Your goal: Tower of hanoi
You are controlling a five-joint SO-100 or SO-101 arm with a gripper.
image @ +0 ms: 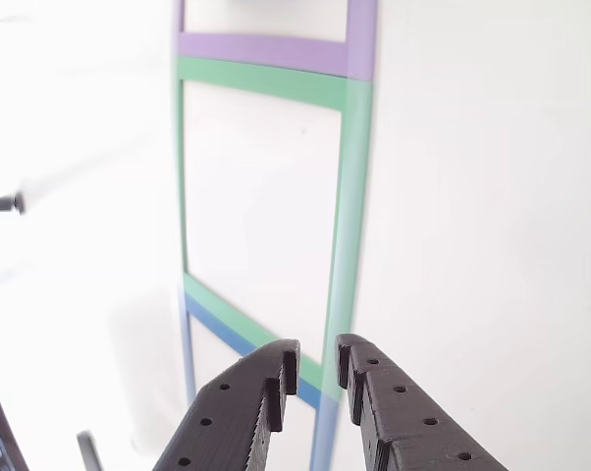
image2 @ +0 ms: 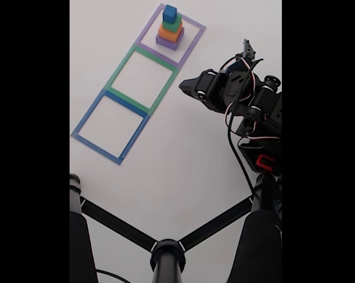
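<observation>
Where the purple tape outline (image2: 191, 39) encloses it, four-block tower (image2: 170, 29), pincer (image2: 186, 86) apart

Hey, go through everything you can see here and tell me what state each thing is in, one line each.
blue cube: top of the stack, untouched.
green block: stacked under the blue one.
orange block: stacked on the purple one.
purple block: bottom, inside the purple tape square.
green tape square: empty.
blue tape square: empty.
gripper: slightly open, holding nothing, above the green outline's corner.
</observation>
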